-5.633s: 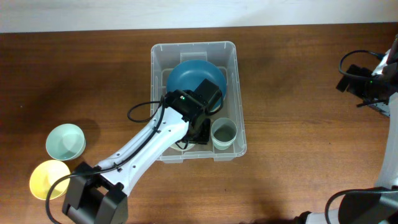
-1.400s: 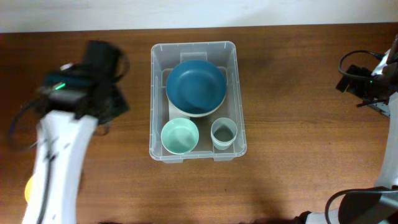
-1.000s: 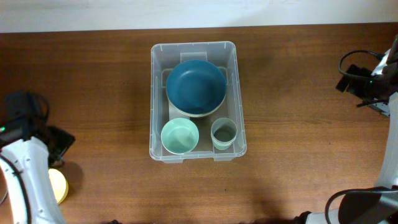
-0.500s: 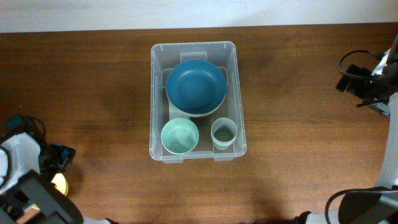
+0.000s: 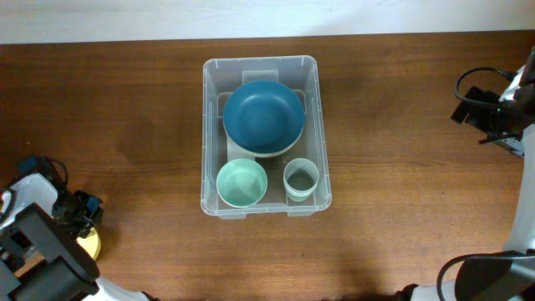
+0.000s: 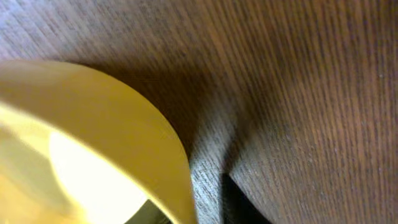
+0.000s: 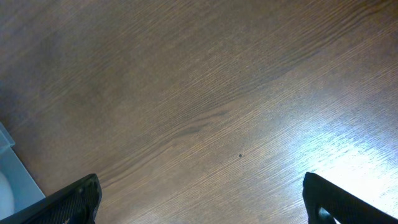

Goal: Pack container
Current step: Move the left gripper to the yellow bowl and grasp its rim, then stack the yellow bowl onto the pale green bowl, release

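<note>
**Figure. Packing of the container, shown from overhead and from both wrists.**

The container [image 5: 211, 134] is set on the desk [image 5: 401, 209] midway along its width, close to the far edge and well apart from both arms. 3 items are already held in it. A blue bowl [image 5: 263, 117] fills the far half. A mint bowl [image 5: 242, 182] is placed in the near-left corner and a grey-green cup [image 5: 301, 178] in the near-right corner. The 2 smaller items are set side by side, so that the near half is used without stacking.

1 item is seen outside the container: a yellow bowl [image 5: 88, 244], at the near-left corner of the desk. The left gripper [image 5: 82, 219] is brought low over it. In the left wrist view the bowl's rim is seen very close to the lens, and a dark part, probably a fingertip, is seen just outside the wall. A thin wall of this kind is best gripped with 1 finger inside and 1 outside, and the pose is judged to serve that grip. Whether the jaws have closed on the rim cannot be told from these views.

The right gripper [image 7: 205, 202] is held over bare wood near the right edge of the desk. Its jaws are spread wide and nothing is held between them. It is judged to be parked there so that the container is left free for the left arm.

The step in hand is judged to be the pickup of the yellow bowl. Little floor is left bare in the container, so nesting into another bowl may be needed.
</note>
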`<state>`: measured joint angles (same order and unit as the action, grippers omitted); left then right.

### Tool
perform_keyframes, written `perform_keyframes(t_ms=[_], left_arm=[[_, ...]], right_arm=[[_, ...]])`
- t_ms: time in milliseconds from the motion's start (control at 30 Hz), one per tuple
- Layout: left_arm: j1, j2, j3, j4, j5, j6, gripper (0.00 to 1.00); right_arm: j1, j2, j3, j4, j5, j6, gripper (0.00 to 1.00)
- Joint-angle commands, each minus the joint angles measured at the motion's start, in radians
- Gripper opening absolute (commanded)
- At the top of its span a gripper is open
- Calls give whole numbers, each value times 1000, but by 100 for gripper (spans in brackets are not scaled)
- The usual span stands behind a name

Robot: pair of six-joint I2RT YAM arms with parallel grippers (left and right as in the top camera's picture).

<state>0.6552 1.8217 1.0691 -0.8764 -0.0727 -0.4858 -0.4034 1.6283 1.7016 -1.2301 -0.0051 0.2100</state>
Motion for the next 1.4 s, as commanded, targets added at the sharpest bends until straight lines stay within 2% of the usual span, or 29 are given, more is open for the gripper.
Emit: perform_keyframes(t_ms=[0, 100, 200, 467, 600, 800, 900, 1100, 1367], left_arm=[[4, 4, -1, 2, 29, 10, 12], [-4, 1, 3, 1, 33, 21, 1], [-25, -8, 11, -3, 33, 30, 1], [-218, -173, 95, -79, 76, 35, 1], [-369, -304, 177, -123, 122, 35, 1], [-675, -434, 357, -157, 60, 19, 1], [-821, -438, 416, -154, 15, 7, 1], [-1067, -396, 423, -106, -3, 2, 1], [-1215, -195, 423, -104, 32, 2, 1]], right_arm=[[-3, 2, -3, -1, -7, 8, 99], [-3, 2, -3, -1, -7, 9, 99], [-3, 2, -3, -1, -7, 8, 99], [-3, 2, -3, 0, -7, 8, 99], [-3, 2, -3, 0, -7, 8, 99], [-3, 2, -3, -1, -7, 8, 99], [-3, 2, -3, -1, -7, 8, 99], [-3, 2, -3, -1, -7, 8, 99], [-3, 2, -3, -1, -10, 8, 99]])
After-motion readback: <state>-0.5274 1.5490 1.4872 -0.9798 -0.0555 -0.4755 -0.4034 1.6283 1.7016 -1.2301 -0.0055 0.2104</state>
